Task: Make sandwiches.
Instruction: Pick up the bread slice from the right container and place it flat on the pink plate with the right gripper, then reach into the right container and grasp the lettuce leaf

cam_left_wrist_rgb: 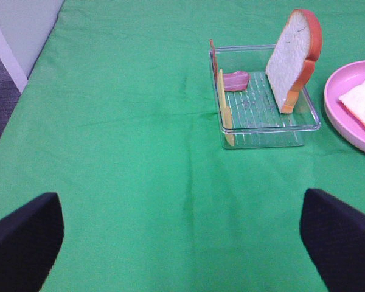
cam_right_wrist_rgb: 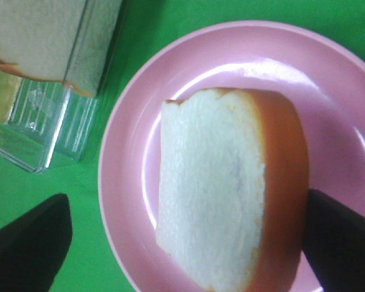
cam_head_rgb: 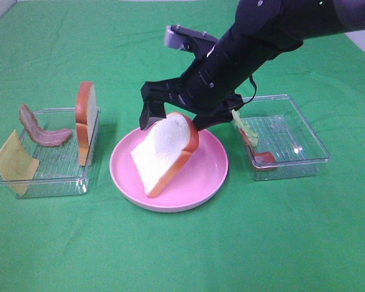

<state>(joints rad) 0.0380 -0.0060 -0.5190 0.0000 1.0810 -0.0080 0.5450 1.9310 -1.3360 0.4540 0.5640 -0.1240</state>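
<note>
The right gripper [cam_head_rgb: 173,120], jaws wide, should rise straight so the tilted white, orange-crusted toy bread slice [cam_head_rgb: 164,152] settles flat on the round pink plate [cam_head_rgb: 210,173].

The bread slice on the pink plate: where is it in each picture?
Exterior high: bread slice in the middle, under the black arm.
Left wrist: one corner only, cut by the frame's edge, past the clear tray.
Right wrist: fills the centre.
Shared landmark: the pink plate beneath it.

On the green-clothed bench [cam_head_rgb: 182,255], a pink plate [cam_head_rgb: 210,167] sits between the left tray [cam_head_rgb: 55,182] and the right tray [cam_head_rgb: 295,167].
</note>
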